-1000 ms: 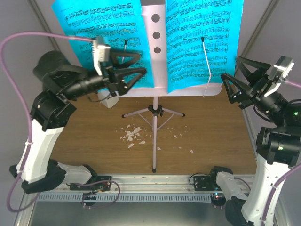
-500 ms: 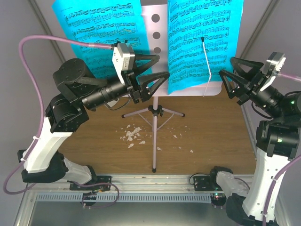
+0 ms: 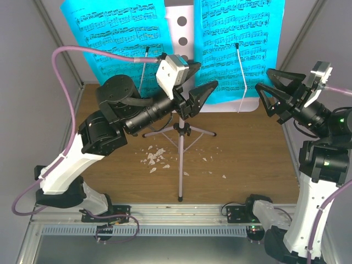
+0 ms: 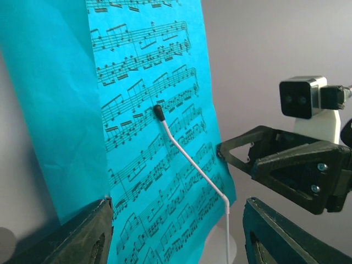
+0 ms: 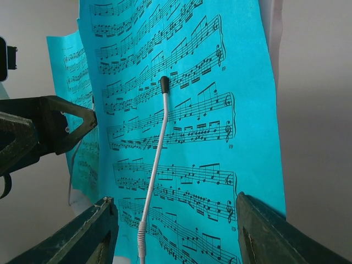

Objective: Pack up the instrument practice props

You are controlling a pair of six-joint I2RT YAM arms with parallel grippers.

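Overhead only: music stand (image 3: 175, 32) is standing mid-counter (image 3: 253, 148) on its tripod, crumbs (image 3: 155, 158) lying beside its legs, cyan sheet-music pages (image 3: 110, 38) leaning on the desk. Left gripper (image 3: 209, 74) is hovering before the desk's lower edge, fingers spread; right gripper (image 3: 263, 80) is hovering just right of it, fingers spread. Wrist views are showing the right page (image 4: 159, 137) close up, a white retaining wire (image 5: 157, 148) lying across it.

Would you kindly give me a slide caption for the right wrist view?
Right gripper, open, faces a cyan sheet-music page crossed by a white black-tipped retaining arm.
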